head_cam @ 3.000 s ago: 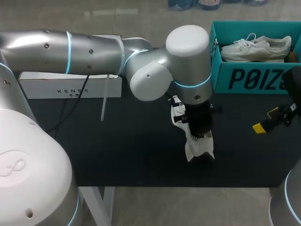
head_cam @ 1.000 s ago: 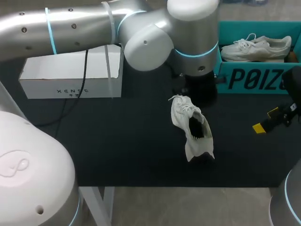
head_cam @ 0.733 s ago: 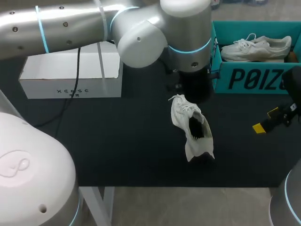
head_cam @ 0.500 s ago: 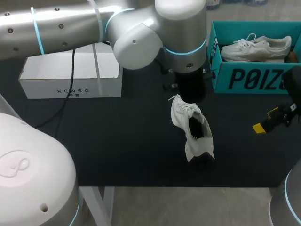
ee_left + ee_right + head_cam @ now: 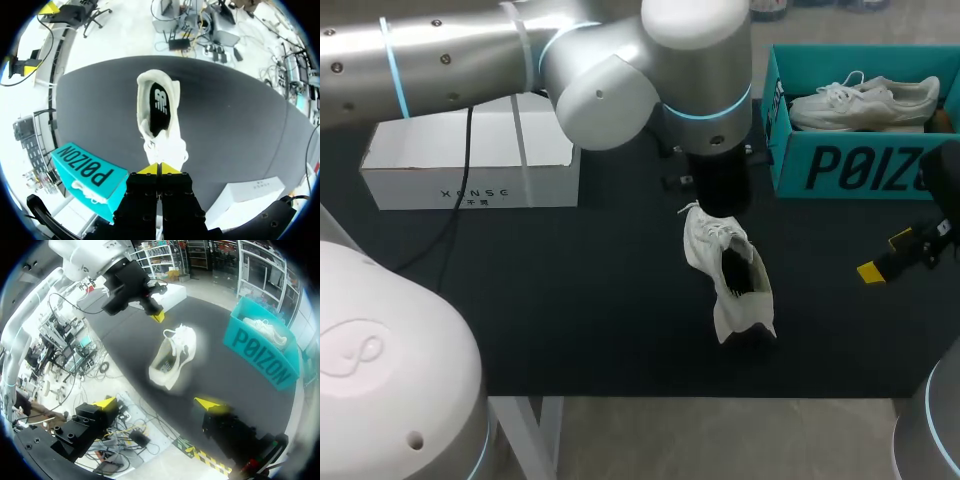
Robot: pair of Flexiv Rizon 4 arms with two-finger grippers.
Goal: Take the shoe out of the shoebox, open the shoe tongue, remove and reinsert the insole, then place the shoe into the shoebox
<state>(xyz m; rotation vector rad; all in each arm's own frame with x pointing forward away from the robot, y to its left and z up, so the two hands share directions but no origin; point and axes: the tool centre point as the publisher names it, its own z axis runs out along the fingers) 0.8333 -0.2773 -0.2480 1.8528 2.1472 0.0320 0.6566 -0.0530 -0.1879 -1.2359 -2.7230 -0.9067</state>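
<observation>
Loose white sneaker (image 5: 728, 270) near teal cardboard shoebox (image 5: 860, 160), white carton (image 5: 470, 160) well apart. Head view: left arm (image 5: 700, 90) hides left tool (image 5: 159, 169); wrist view shows it pinched, empty; right tool (image 5: 157, 403) wide.

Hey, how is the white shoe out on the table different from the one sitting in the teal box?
The shoe on the table lies out on the black tabletop, while the shoe in the box rests inside the teal shoebox. The shoe on the table shows its opening from above, with a dark insole inside; the shoe in the box is seen side-on, its inside hidden. Both are white lace-up sneakers.
</observation>
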